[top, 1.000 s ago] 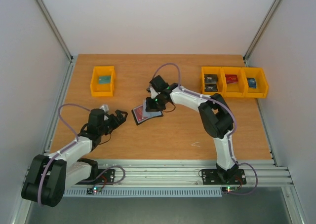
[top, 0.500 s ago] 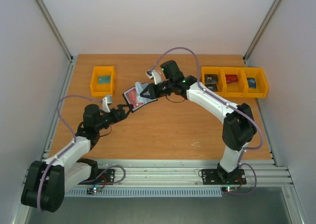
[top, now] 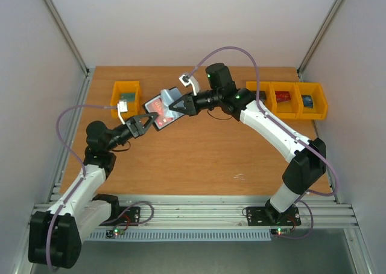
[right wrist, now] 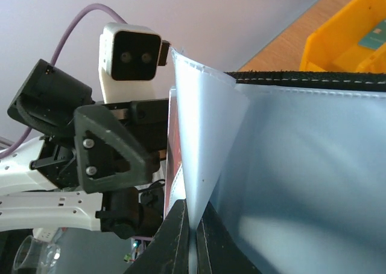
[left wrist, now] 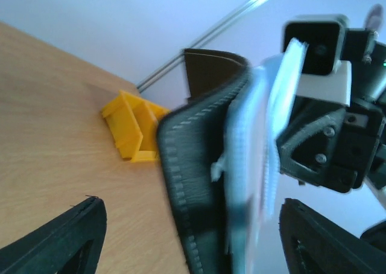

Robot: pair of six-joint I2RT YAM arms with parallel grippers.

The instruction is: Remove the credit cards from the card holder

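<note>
Clearly the risk sits in the hand-off. The right gripper [top: 175,107] is clamped shut on a blue-grey inner pocket of the card holder [top: 169,99]. It holds the card holder open in the air above the table [top: 211,159], near the lone yellow bin [top: 114,105] at the far left. The left gripper [top: 149,117] stands wide open with its fingers either side of the holder's near edge, gripping nothing. The red card [top: 158,112] shows in a pocket just ahead of it; the dark card I cannot make out.

If the left gripper closes where it is, it would probably pinch the holder's stitched cover along with the card (its wrist view shows the whole thickness between the fingers). Pulling would then drag the holder against the right gripper's thin hold on plastic, which could slip and let the holder drop. A shallow bite on the card's edge could equally slide off the smooth plastic.
</note>
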